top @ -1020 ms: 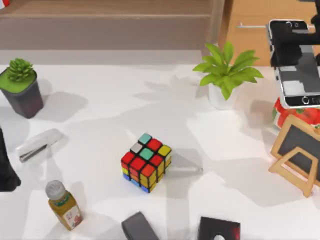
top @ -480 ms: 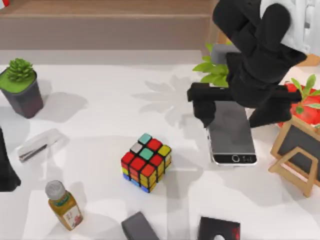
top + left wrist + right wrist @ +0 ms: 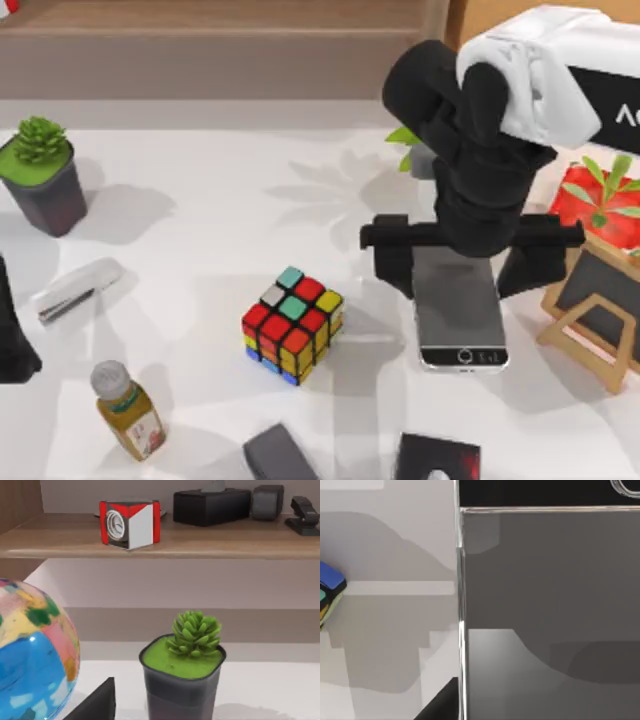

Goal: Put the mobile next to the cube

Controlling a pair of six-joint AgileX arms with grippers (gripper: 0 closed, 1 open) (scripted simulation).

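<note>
A white table seen from above. The right arm reaches in from the far right, its black wrist bent straight down over the table, and the right gripper point(image 3: 455, 265) is clenched on the mobile point(image 3: 460, 315) across its far half, one black finger point(image 3: 392, 258) on the left edge and the other on the right edge. The mobile lies flat and face up, its round home button at the near end, to the right of the cube point(image 3: 292, 325) with a clear strip of table between them — near, not touching. In the right wrist view the mobile's dark screen point(image 3: 550, 610) sits close under the camera and a blue corner of the cube point(image 3: 329, 587) shows at the side.

Compared with half a second ago, the mobile sits slightly nearer the front edge, and the arm now hides more of the leafy plant point(image 3: 408, 140) behind it. A second ago the mobile was held up at the far right corner.

The left arm point(image 3: 12, 330) stays parked at the table's left edge — its wrist view faces a small succulent pot point(image 3: 182, 680); I cannot tell how its claw is set
</note>
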